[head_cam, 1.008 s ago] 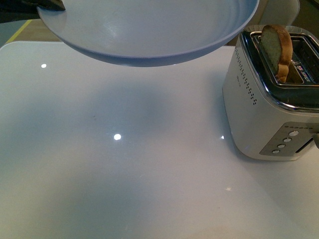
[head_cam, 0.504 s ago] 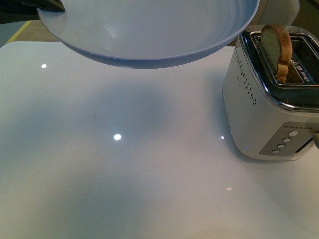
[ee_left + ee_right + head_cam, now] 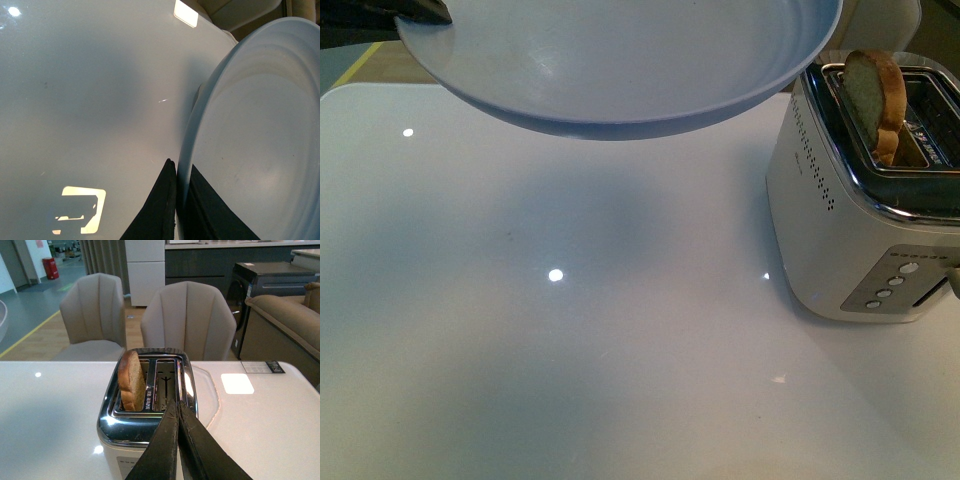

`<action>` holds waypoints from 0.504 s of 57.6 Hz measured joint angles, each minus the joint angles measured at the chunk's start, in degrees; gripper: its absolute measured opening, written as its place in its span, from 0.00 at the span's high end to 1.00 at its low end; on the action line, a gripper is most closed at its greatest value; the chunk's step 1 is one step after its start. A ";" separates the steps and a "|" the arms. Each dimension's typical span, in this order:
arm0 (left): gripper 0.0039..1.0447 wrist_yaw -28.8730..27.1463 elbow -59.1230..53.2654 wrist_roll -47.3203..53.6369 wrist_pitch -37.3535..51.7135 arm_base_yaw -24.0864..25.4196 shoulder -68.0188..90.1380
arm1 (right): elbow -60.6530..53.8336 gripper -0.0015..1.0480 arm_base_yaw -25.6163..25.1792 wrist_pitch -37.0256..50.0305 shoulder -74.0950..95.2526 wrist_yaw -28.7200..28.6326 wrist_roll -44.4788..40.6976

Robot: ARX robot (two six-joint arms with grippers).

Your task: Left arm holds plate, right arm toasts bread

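Tabletop point(image 3: 570, 360), white and glossy, spreads under everything. The pale blue-grey plate point(image 3: 620, 60) hangs above its far left part, clear of the surface. Its rim is pinched between the two dark fingers of the left gripper point(image 3: 180, 172), which is clamped onto it. The white and chrome toaster point(image 3: 840, 230) stands on the table to the right. The bread point(image 3: 876, 95) stands upright in the slot nearer the plate, rounded top sticking out. The right gripper point(image 3: 177, 407) hovers near the toaster's top, fingers pressed together, holding nothing.
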 joint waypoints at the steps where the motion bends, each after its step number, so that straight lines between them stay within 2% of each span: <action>1: 0.98 0.00 0.00 0.00 0.00 0.00 0.00 | 0.00 0.98 0.00 -0.28 -0.26 0.00 0.00; 7: 0.98 0.00 0.00 0.02 0.00 0.00 0.00 | 0.00 0.98 0.00 -1.49 -1.44 0.00 0.00; 14: 0.98 0.04 0.02 0.02 0.00 0.00 0.00 | 0.02 0.98 0.00 -10.73 -9.05 -0.04 0.00; 24: 0.98 0.20 0.02 0.04 0.00 0.04 0.02 | 0.02 0.98 0.00 -11.56 -11.15 -0.04 -0.04; 29: 0.98 0.20 0.02 0.04 0.00 0.04 0.02 | 0.02 0.79 0.00 -11.56 -11.19 -0.04 -0.04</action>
